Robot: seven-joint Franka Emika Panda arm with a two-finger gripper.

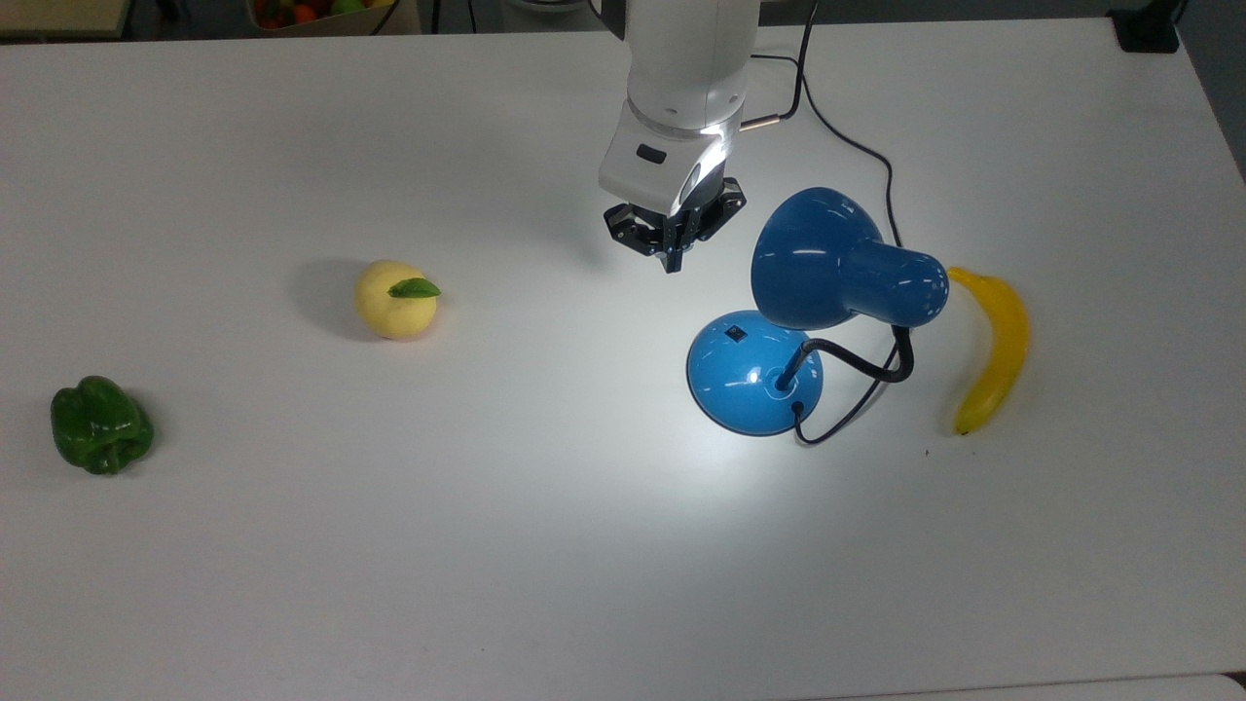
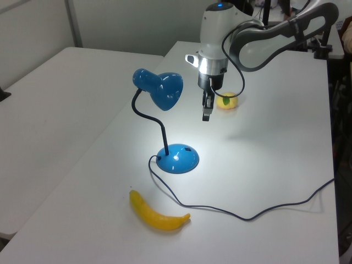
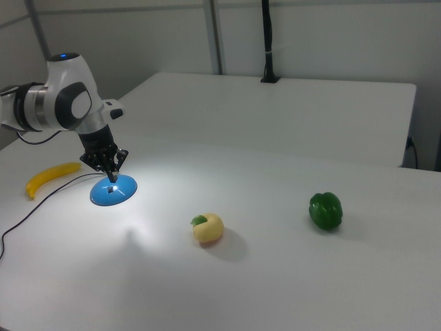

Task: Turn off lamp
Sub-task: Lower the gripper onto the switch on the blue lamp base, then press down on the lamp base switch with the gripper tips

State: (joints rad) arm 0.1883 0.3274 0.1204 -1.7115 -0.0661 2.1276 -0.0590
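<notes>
claw closed, empty, upper centre of top view, hovering above tabletop just beside lit lamp.

The lamp is glossy blue and lit, casting a bright patch on the desk. Its bell shade tilts downward on a bent black neck above the round domed base, just beside the banana.

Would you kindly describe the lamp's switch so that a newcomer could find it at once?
On the white table stands the blue lamp, lit, beside a banana. Follow its black neck down to the round domed base. The switch is the small black square on the dome, on the side facing the claw.
</notes>
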